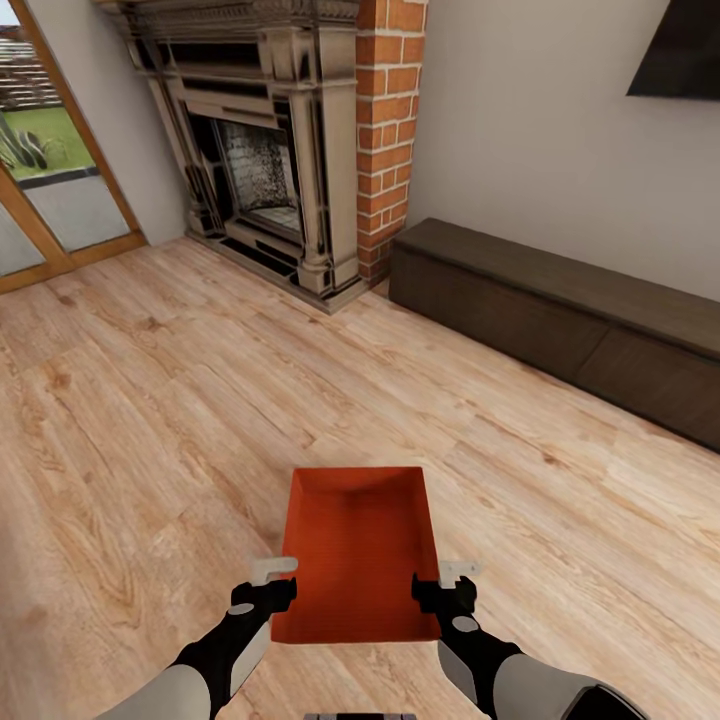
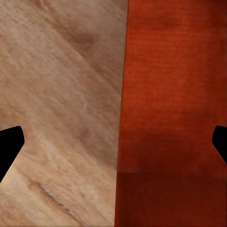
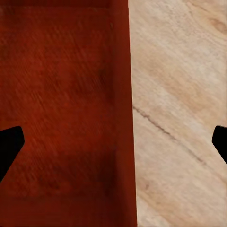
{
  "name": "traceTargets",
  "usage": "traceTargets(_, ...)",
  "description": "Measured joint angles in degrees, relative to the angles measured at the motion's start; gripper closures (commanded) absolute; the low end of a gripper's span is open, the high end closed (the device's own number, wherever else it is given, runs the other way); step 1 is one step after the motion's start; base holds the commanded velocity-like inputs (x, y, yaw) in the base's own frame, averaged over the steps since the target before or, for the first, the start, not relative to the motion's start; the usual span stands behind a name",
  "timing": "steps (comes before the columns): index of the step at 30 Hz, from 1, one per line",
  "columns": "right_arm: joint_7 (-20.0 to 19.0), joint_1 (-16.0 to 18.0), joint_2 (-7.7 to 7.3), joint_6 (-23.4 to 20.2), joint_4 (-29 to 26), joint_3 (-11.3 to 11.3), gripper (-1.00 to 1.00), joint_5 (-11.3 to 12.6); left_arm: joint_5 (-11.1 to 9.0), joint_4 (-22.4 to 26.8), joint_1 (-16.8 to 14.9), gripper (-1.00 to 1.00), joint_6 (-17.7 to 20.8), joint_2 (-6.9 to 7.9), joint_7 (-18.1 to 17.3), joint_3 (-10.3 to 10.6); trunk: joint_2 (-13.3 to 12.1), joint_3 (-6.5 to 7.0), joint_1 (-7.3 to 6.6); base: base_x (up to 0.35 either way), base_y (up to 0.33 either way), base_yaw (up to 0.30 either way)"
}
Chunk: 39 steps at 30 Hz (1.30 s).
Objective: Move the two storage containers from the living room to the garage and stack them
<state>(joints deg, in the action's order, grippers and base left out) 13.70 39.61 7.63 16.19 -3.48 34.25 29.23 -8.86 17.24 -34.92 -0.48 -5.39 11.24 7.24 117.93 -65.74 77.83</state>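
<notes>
One orange-red storage container lies lidless on the light wood-plank floor of the living room, right in front of me. My left gripper is at its left wall and my right gripper at its right wall, both near the box's near end. In the left wrist view the container wall edge runs between the wide-apart fingers of the open left gripper. In the right wrist view the container wall likewise stands between the spread fingers of the open right gripper. Neither jaw presses the wall.
A greyish ornate fireplace with a red-brick column stands at the far wall. A long low dark cabinet runs along the right wall. Wood-framed glass doors are at the far left. Wood floor lies all around the box.
</notes>
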Motion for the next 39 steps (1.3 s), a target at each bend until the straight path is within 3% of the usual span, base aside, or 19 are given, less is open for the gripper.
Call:
traceTargets(18,0.00,0.00,0.00,-0.18,0.02,-0.01,-1.00,-0.14,-0.03,0.10,-0.02,-1.00,0.00,0.00,0.00,0.00,7.22,-3.23,3.95,0.000,0.000,0.000)
traceTargets(39,0.00,0.00,-0.16,-0.62,0.02,0.76,-1.00,-1.28,0.06,0.59,-0.03,-1.00,-0.08,0.09,-0.01,0.00,7.23,-3.24,3.96,0.000,0.000,0.000)
